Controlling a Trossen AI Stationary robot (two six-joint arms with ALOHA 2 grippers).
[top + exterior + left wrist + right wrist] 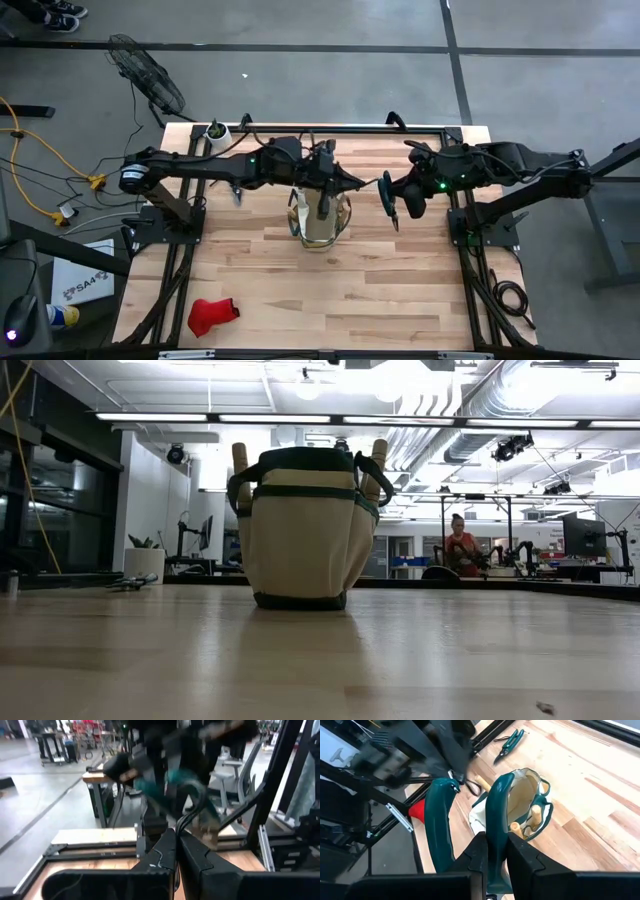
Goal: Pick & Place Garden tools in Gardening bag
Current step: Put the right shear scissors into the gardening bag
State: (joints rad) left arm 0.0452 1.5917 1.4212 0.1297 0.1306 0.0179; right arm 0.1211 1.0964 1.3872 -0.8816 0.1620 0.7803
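Your right gripper (392,205) is clamped on the green-handled shears (492,820), handles pointing ahead; the gardening bag (320,215) lies just beside it, toward the left arm, mouth up. Your left gripper (350,182) hovers over the bag's far rim with fingers pinching the shears' cord loop; the right arm is handing the shears to the left.

I am seeing the gardening bag (319,220) sitting mid-tabletop (400,290), just left of my right tool (393,205), which is holding pruning shears (492,830). My left tool (350,182) is hovering over the bag's rear edge. The glove (210,315) is lying well to the near left of both.
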